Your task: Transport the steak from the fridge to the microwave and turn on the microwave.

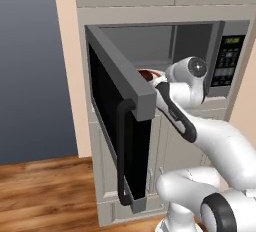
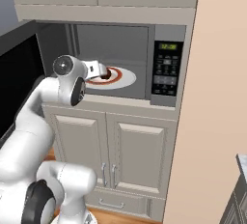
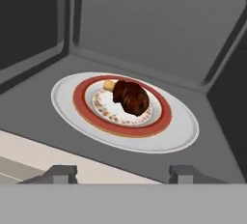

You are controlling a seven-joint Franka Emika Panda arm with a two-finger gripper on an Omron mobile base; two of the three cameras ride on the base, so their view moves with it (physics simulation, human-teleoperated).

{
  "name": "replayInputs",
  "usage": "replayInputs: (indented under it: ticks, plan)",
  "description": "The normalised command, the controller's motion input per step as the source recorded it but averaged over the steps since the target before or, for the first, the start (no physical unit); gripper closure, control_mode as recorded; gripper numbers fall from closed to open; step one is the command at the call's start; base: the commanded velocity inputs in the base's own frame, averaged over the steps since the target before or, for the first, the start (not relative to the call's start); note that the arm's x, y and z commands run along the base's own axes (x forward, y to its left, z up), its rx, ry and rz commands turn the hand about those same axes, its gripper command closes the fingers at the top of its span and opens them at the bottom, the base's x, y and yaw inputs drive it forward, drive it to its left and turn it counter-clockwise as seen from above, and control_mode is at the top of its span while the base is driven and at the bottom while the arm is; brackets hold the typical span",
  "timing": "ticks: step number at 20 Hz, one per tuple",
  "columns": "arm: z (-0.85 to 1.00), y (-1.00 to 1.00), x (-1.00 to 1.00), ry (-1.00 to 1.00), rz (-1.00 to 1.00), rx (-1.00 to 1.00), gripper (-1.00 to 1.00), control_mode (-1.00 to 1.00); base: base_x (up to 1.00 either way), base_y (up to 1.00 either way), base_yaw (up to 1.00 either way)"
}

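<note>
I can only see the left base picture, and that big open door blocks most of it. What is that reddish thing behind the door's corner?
Observer: In the hand view it is the steak, lying on a red-ringed plate inside the microwave.
Operator: Is the robot holding it?
Observer: No. The gripper has its fingertips apart, short of the plate, with nothing between them.
Operator: Is the plate at the back?
Observer: The right base view shows the plate lying on a white turntable, about mid-floor of the oven.
</note>
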Motion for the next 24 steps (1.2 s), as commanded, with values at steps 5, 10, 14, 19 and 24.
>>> replayInputs:
  ticks: [5,10,14,19,24]
  plan:
    - [0.41,-0.21,-0.67,-0.01,0.0,0.02,1.0,-1.0,0.0,0.0,0.0]
    - [0.36,-0.2,-0.66,-0.08,0.0,0.12,1.0,-1.0,0.0,0.0,0.0]
    - [0.21,0.0,-0.66,-0.01,0.0,0.05,1.0,-1.0,0.0,0.0,0.0]
    - [0.07,0.0,-0.7,0.0,0.0,0.0,1.0,-1.0,0.0,0.0,0.0]
    - [0.11,0.0,-0.72,0.0,0.01,0.0,1.0,-1.0,0.0,0.0,0.0]
